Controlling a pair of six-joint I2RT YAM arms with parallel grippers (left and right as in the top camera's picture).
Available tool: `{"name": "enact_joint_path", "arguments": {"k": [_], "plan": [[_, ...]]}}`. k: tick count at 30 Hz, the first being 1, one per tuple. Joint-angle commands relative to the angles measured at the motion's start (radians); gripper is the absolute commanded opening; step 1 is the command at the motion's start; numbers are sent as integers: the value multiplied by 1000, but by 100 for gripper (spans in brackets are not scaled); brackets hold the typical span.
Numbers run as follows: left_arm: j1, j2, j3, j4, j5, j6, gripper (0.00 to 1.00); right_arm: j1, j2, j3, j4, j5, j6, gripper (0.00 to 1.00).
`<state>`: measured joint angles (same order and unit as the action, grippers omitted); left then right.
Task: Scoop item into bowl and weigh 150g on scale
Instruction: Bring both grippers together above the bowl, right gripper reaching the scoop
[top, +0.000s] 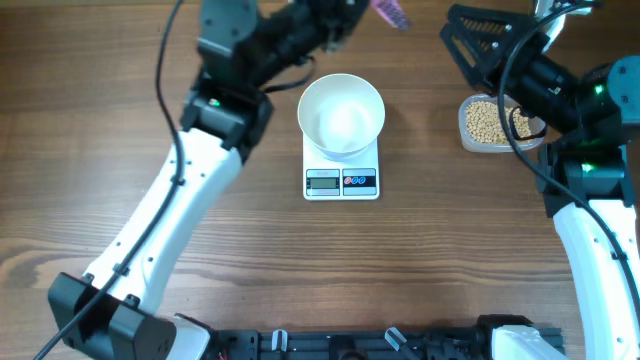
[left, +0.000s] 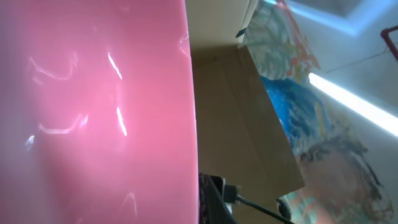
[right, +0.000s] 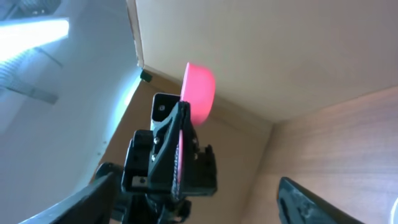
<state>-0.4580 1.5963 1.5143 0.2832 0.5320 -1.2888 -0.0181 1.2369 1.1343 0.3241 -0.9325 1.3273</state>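
Note:
The white bowl (top: 341, 115) stands on the small white scale (top: 341, 183) at the table's middle and looks bare inside. Tan beans (top: 486, 122) fill a clear tub (top: 465, 135) at the right, partly hidden under my right arm. My left gripper (top: 358, 10) is raised at the far edge, shut on a pink scoop (top: 393, 12). That scoop (left: 93, 112) fills the left wrist view, beside one dark finger (left: 211, 196). My right gripper (top: 460, 38) hovers open behind the tub, holding nothing. Its wrist view looks at the scoop (right: 199, 93) in the left gripper (right: 177, 158).
Brown wooden table (top: 120, 80) all round. Both arm bases sit at the front edge. A cardboard wall (right: 280, 50) stands behind the table's far side. My left arm stretches diagonally across the left half of the table.

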Motion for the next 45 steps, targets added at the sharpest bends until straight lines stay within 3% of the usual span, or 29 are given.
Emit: {"name": "enact_joint_path", "arguments": {"k": [1, 6, 20, 25, 45], "plan": [[-50, -8, 10, 4, -142, -8, 4, -2, 3, 18, 24, -38, 103, 68], [-95, -8, 10, 3, -229, -74, 4, -2, 3, 18, 31, -42, 203, 49], [-171, 3, 10, -17, -321, -81, 4, -2, 3, 18, 68, -23, 227, 49], [-196, 3, 10, -27, -337, -81, 4, -2, 3, 18, 68, -23, 248, 41], [-225, 3, 10, -67, -367, -81, 4, 6, 3, 18, 67, -54, 300, 29]]}}
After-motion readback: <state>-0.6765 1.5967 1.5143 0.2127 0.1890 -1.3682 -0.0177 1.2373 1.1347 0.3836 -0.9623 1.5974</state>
